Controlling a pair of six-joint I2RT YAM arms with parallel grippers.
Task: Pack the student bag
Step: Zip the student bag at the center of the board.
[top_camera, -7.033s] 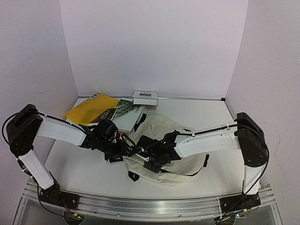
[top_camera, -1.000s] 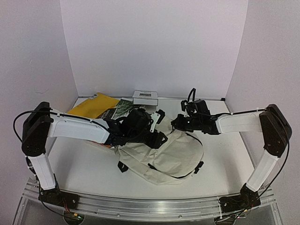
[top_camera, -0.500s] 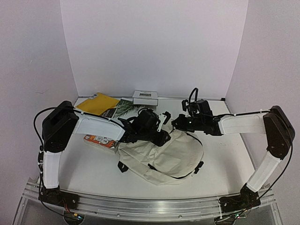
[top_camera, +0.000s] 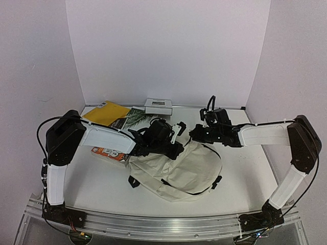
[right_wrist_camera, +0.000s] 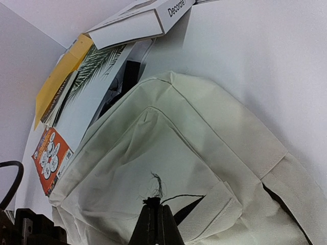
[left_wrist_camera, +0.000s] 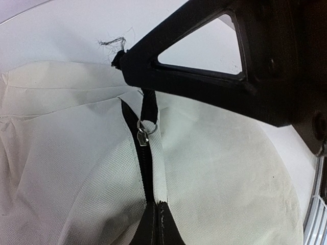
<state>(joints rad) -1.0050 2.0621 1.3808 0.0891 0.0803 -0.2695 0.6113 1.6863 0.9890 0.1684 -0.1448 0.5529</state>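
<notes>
Backpack [top_camera: 186, 171] position?
— Middle of the table [top_camera: 97, 184], with books [top_camera: 125, 120] at its ten o'clock.
And the grips?
— Left pincer [left_wrist_camera: 125, 61] is closed on the cloth edge beside the zipper. Right pincer [right_wrist_camera: 153, 212] is closed against the cloth near twelve o'clock; whether it pinches any, I cannot tell.
Advice?
— Draw the pull along the zipper line, not upward, with the cloth taut so the slider [left_wrist_camera: 142, 135] doesn't snag.

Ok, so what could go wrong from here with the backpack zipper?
The left gripper pinches only the thin cloth edge beside the zipper near its fingertips, so it could slip free. The soft backpack may drag toward the palm-leaf book instead of the slider running. I cannot tell what the shut right gripper holds, so it may not anchor anything.
</notes>
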